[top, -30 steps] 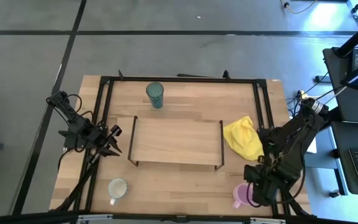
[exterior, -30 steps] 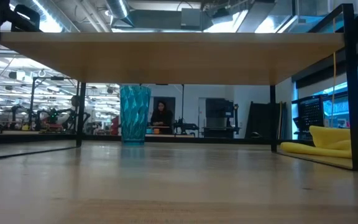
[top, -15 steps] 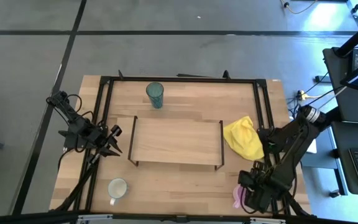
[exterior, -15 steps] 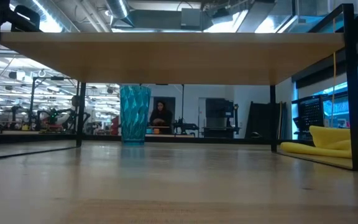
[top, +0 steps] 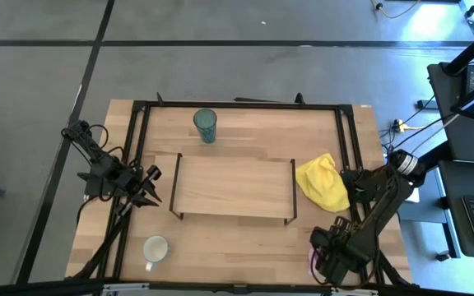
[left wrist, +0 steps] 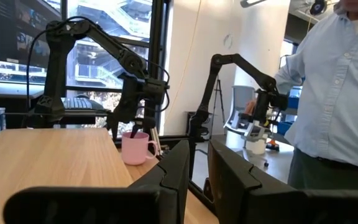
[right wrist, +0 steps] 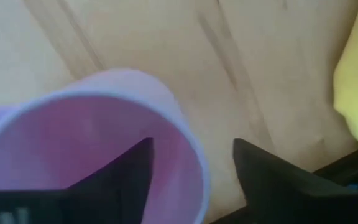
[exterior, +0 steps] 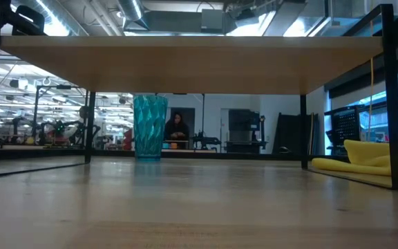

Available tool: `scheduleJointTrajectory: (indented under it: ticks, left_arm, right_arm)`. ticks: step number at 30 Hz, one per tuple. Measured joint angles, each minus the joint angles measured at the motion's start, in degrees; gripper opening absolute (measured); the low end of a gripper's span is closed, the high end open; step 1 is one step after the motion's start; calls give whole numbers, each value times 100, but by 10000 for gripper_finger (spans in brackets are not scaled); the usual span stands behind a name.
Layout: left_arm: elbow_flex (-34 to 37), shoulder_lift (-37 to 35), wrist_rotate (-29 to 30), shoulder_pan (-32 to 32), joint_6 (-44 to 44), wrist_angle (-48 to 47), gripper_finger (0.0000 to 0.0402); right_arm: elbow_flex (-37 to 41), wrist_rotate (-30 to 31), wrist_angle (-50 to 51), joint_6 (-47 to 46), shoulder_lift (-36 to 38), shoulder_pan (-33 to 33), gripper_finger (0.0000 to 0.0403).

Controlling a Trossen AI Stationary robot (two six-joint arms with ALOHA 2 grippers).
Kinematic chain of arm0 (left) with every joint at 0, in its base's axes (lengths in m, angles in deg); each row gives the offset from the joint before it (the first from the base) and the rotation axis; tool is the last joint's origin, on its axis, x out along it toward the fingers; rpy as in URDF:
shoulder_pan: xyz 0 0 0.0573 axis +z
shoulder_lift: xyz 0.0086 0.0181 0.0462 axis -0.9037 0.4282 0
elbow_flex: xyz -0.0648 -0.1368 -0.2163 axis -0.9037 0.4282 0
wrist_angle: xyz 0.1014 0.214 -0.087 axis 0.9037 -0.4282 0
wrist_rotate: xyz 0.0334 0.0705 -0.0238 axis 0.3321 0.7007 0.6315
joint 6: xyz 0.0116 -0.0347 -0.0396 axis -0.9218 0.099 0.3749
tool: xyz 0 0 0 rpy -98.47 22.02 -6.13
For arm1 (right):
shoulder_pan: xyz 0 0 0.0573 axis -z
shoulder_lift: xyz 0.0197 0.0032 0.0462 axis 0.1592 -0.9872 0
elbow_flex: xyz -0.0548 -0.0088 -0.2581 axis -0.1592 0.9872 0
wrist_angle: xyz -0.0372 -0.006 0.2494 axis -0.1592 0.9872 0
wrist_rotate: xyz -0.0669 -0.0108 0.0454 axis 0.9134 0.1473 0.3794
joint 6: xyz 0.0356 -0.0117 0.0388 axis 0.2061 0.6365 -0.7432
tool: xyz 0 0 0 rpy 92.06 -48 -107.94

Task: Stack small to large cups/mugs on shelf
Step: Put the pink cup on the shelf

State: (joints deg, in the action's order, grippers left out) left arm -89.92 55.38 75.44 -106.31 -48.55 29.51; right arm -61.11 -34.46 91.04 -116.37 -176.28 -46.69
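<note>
While the pink mug (right wrist: 98, 155) sits at the table's (top: 245, 238) near right edge, your right gripper (right wrist: 191, 168) straddles its rim, one finger inside, one outside, jaws spread and not pinching. You have three vessels: that mug, a white mug (top: 155, 248) near the front left, and a teal tumbler (top: 205, 125) behind the shelf (top: 233, 187), whose top is bare. One yellow cloth (top: 322, 182) lies right of the shelf. Your left gripper (top: 149, 187) waits at the shelf's left end, fingers nearly together.

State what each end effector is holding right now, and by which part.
Nothing is held yet. The right end effector is open, straddling the pink mug's rim wall, one finger inside and one outside. The left end effector waits empty beside the shelf.
</note>
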Motion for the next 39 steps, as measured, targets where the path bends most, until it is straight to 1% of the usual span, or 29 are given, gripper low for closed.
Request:
scheduleJointTrajectory:
  ticks: [3, 9, 10, 11, 16, 20, 26, 29, 31, 34, 39]
  left_arm:
    - [0, 0, -1, 0, 0, -2, 53]
    - [0, 0, -1, 0, 0, -2, 53]
    - [0, 0, -1, 0, 0, -4, 53]
    - [0, 0, -1, 0, 0, -4, 53]
    - [0, 0, 12, 1, 0, -4, 53]
    - [0, 0, 184, 1, -2, 3, 53]
    - [0, 0, 361, 1, 1, 40, 53]
    - [0, 0, 550, 2, 2, 42, 53]
    - [0, 0, 651, 2, 0, 37, 53]
    - [0, 2, 724, 0, -2, 16, 53]
    - [0, 0, 745, 0, -2, -7, 53]
  right_arm:
    - [0, 49, 65, 14, 19, 63, 163]
    - [-1, 28, 59, 27, 26, 63, 40]
    - [-3, 30, 44, 8, 36, 65, 24]
    - [-18, 57, 29, 34, 56, 66, 15]
    - [-8, 17, 59, 18, 71, 139, 23]
    - [7, 91, 108, 18, 263, 263, 10]
    - [-2, -25, 118, 22, 903, 416, 8]
    - [-198, -95, 61, 84, 1340, 473, 8]
    - [-484, -242, 59, 444, 1546, 549, 8]
    - [-1155, -202, 432, 1443, 1590, 813, 13]
    - [-2278, 158, 1425, 3719, 1265, 1842, 19]
